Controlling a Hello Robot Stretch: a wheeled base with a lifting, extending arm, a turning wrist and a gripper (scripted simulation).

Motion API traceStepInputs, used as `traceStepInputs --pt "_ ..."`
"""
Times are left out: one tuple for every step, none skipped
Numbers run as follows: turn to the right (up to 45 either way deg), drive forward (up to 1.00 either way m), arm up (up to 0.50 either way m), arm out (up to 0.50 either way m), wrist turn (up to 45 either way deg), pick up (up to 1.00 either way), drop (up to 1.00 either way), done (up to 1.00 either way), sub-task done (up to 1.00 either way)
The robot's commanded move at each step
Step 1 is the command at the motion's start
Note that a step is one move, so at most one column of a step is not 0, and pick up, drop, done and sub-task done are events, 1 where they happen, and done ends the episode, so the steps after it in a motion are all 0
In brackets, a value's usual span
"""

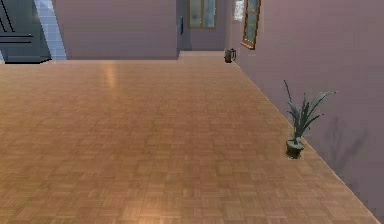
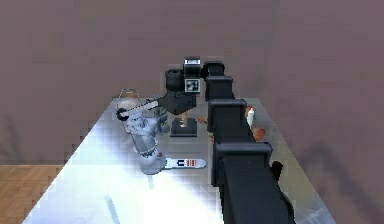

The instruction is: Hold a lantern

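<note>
On the grey tabletop [image 2: 90, 170] stands a pale, glassy upright thing [image 2: 148, 142] with a wide foot, which may be the lantern. My arm [image 2: 235, 150] reaches out over the table as a dark bar. At its far end are the white marker squares [image 2: 190, 80]. Left of them is the gripper [image 2: 133, 110], whose thin fingers lie at the top of the glassy thing. I cannot tell whether it holds anything.
A small dark object [image 2: 183, 126], a flat white strip [image 2: 186, 162] and a red-and-white item [image 2: 258, 129] also lie on the table. In the forward view, a potted plant [image 1: 298, 125] stands by the right wall on open wood floor [image 1: 140, 140]. A dark door [image 1: 20, 35] is at far left, a hallway window [image 1: 203, 12] straight ahead.
</note>
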Motion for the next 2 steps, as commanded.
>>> traceStepInputs --pt "0.0 0.0 0.0 0.0 18.0 0.0 0.0 0.0 0.0" --pt "0.0 0.0 0.0 0.02 0.0 0.0 0.0 0.0 0.0"
